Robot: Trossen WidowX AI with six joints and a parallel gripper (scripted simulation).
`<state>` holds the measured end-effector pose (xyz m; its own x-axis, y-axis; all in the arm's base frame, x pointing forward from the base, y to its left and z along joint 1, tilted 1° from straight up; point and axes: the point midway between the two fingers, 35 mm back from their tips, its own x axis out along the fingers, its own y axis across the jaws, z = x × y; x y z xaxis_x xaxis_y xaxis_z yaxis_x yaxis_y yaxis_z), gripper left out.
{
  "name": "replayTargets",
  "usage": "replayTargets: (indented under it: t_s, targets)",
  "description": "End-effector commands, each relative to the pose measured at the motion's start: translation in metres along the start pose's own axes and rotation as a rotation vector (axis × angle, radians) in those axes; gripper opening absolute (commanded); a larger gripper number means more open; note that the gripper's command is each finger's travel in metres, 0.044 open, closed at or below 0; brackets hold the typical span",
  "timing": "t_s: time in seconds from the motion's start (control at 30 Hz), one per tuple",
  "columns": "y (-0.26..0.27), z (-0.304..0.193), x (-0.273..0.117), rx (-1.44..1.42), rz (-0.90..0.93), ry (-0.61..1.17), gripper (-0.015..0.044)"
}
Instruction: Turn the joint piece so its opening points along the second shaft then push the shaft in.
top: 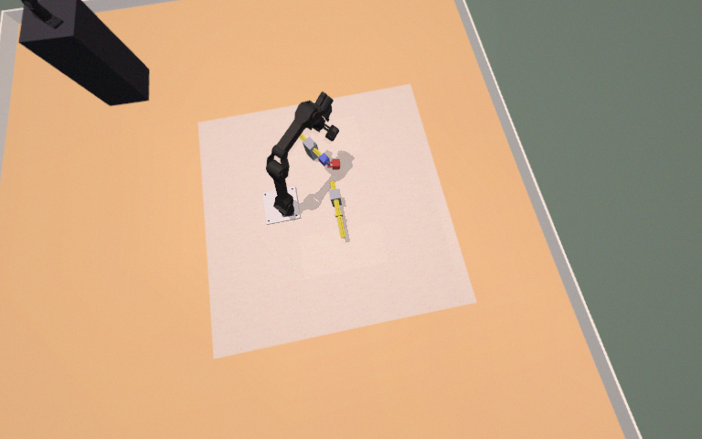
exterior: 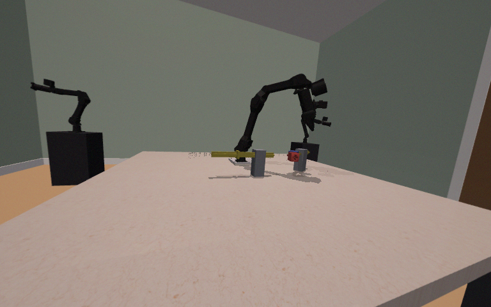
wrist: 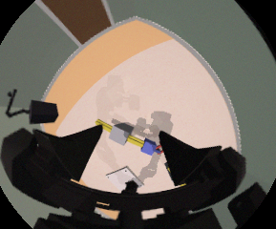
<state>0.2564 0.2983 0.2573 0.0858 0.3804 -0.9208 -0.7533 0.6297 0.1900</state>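
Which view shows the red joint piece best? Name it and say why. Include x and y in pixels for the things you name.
The top view: the whole red piece (top: 335, 164) (exterior: 293, 156) shows beside the blue part (top: 323, 158). The exterior view shows it small, before a grey block (exterior: 302, 159); the wrist view, only a sliver.

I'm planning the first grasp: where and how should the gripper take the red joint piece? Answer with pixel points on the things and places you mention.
Probably by two opposite side faces of the red joint piece (top: 335, 164) (exterior: 293, 156), coming from above: it is boxy, hangs off the blue piece (top: 323, 158) (wrist: 149, 146) above the table, and its top looks unobstructed.
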Motion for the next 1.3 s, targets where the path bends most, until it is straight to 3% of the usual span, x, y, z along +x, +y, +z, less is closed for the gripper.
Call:
replayTargets:
  t_s: [0.0,0.7,1.27]
  targets:
    - [-0.027,0.0,0.005,0.105,-0.048,0.026,0.044]
    - [-0.181,-0.031,0.026,0.737,-0.309,0.185,0.044]
    - [-0.195,-0.043,0.061,0.97,-0.338,0.238,0.044]
